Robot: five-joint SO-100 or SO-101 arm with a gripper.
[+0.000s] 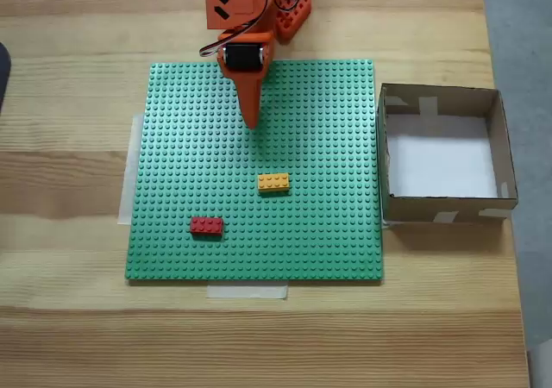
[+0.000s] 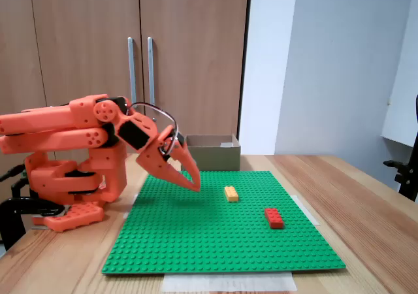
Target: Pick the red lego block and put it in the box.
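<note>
The red lego block (image 1: 206,226) lies flat on the green studded baseplate (image 1: 328,129), near its front left in a fixed view from above; it also shows from the side (image 2: 273,217). My orange gripper (image 1: 252,121) hangs over the plate's back half, pointing down, its jaws together with nothing between them. From the side the gripper (image 2: 196,183) hovers just above the studs, well short of the red block. The brown cardboard box (image 1: 440,205) stands off the plate's right edge, its white floor bare. In the side view the box (image 2: 212,157) is behind the plate.
A yellow-orange brick (image 1: 273,182) lies on the plate between the gripper and the red block, also seen from the side (image 2: 231,193). The arm's orange base (image 2: 72,183) sits at the back of the wooden table (image 1: 69,336). Pale tape (image 1: 247,291) holds the plate's front edge.
</note>
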